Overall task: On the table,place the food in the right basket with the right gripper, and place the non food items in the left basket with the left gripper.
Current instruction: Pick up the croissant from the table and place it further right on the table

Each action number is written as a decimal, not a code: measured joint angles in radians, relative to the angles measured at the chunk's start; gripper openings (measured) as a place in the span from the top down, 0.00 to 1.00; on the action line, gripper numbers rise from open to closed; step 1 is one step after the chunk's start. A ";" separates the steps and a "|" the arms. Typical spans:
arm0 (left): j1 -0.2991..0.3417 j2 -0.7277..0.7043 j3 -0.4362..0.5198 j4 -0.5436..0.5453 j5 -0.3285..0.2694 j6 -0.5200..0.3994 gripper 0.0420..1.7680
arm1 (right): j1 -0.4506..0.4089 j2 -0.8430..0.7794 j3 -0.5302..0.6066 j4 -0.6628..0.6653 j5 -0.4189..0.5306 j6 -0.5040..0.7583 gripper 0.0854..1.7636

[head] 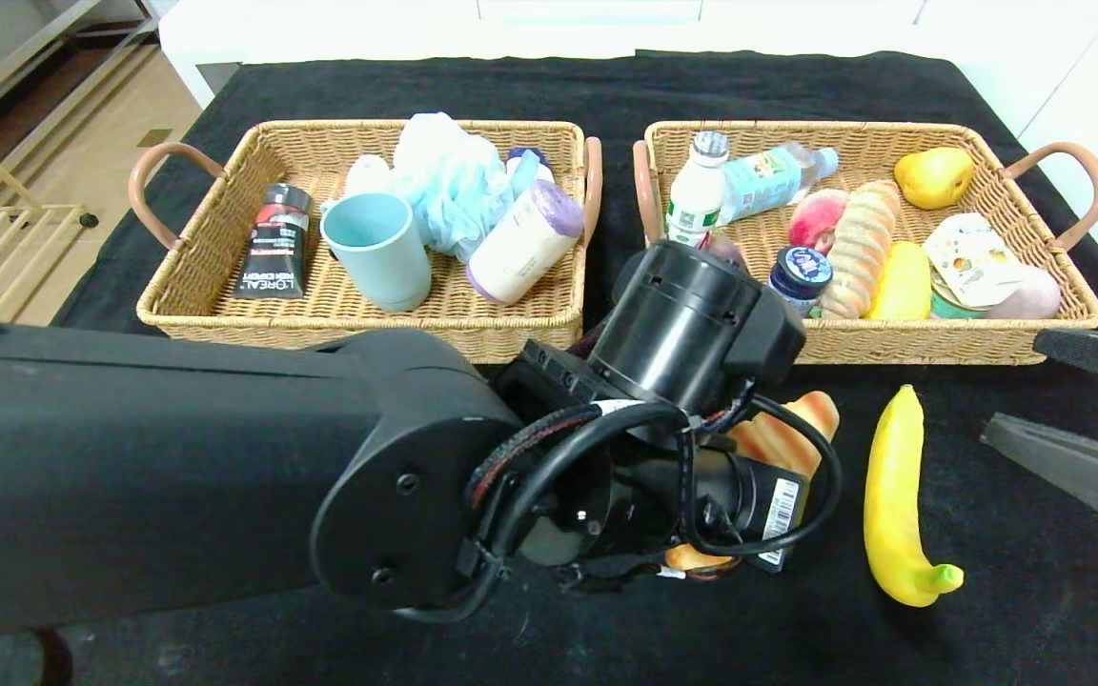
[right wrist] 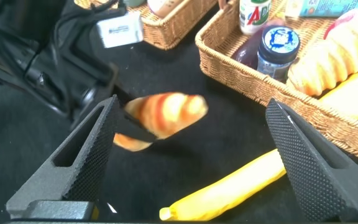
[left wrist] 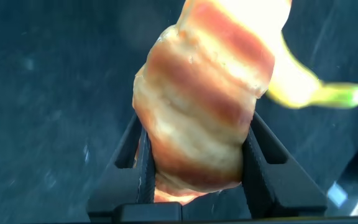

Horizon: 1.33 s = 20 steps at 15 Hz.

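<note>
1. Left gripper (left wrist: pixel 194 155) is clamped on the striped golden-brown bread roll (left wrist: pixel 204 106), jaws pressing both its sides. It sits over the black-cloth bench (head: pixel 1035 610) near the front edge, roughly mid-width, just front of the gap between the baskets.
2. Problem: bread is food, so it belongs in the right woven wicker basket (head: pixel 1035 348) at the far-right of the bench, and w/ the right gripper. Best fix, I'd judge: set the roll down flat on bare cloth, clear of the long yellow banana (head: pixel 895 495) lying just beside it toward the right edge.
3. Lower gently before letting go; roll looks soft, so a hard squeeze or a drop may deform it or let it roll.
4. Right gripper (right wrist: pixel 191 155) hovers close by w/ jaws spread wide, facing the roll; keep the arms apart during any handover.
5. Left woven wicker basket (head: pixel 206 314), far-left, holds non-food only; don't drop the roll there.
6. Banana is left on the bench too.
</note>
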<state>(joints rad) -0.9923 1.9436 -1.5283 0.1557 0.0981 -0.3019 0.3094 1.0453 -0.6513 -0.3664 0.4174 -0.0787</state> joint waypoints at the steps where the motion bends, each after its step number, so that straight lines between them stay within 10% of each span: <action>1: 0.000 0.010 -0.003 -0.010 0.002 0.000 0.55 | 0.000 0.005 0.000 0.000 0.000 0.000 0.03; 6: 0.004 0.035 -0.013 -0.019 0.004 0.001 0.55 | 0.000 -0.006 -0.001 -0.002 0.000 -0.001 0.03; 20: 0.008 0.032 -0.013 -0.014 0.004 0.000 0.12 | 0.000 -0.008 0.001 -0.003 0.000 -0.001 0.03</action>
<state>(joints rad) -0.9847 1.9757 -1.5413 0.1413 0.1019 -0.3019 0.3094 1.0372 -0.6502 -0.3689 0.4174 -0.0802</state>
